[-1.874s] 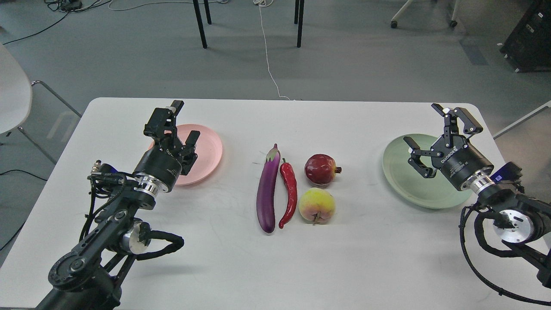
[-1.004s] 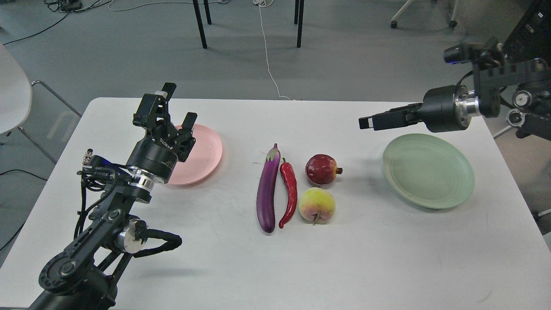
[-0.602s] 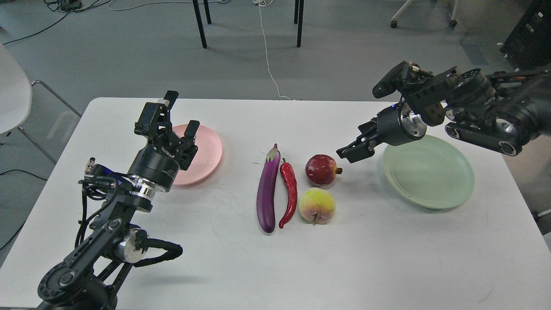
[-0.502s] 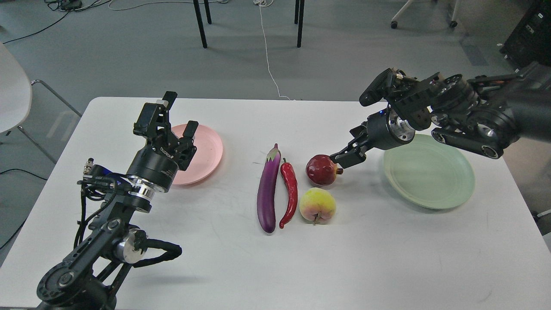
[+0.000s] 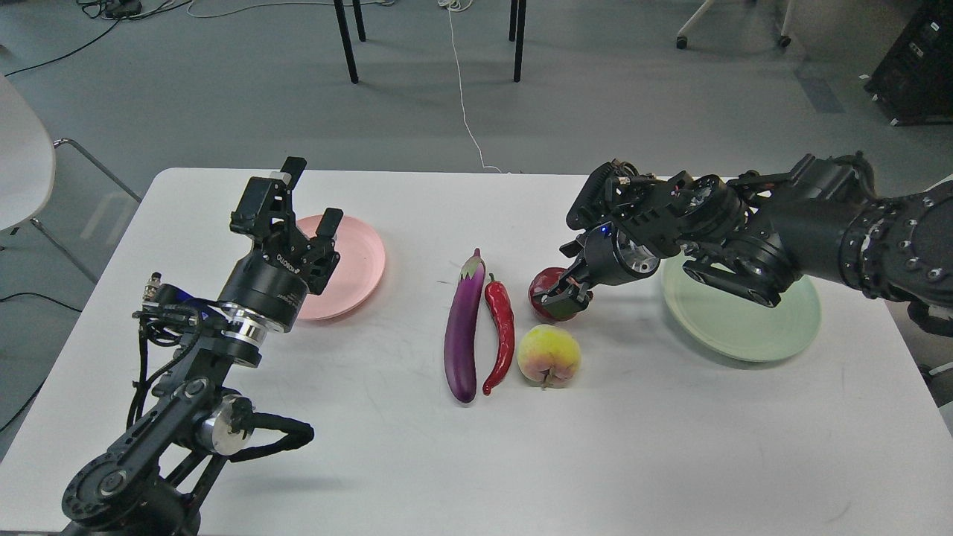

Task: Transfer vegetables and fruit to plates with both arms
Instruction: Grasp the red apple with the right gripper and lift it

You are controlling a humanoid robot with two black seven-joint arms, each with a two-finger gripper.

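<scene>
A purple eggplant, a red chili pepper, a dark red pomegranate and a yellow-pink peach lie together mid-table. My right gripper reaches in from the right and sits down on the pomegranate's right side, covering part of it. Its fingers look dark and merged, so I cannot tell whether they grip. The pale green plate lies to the right, partly under my right arm. My left gripper is open and empty above the left part of the pale pink plate.
The white table has a straight far edge with rounded corners. A white chair stands off the left side. Black table legs, a white cable and a black cabinet are on the floor behind.
</scene>
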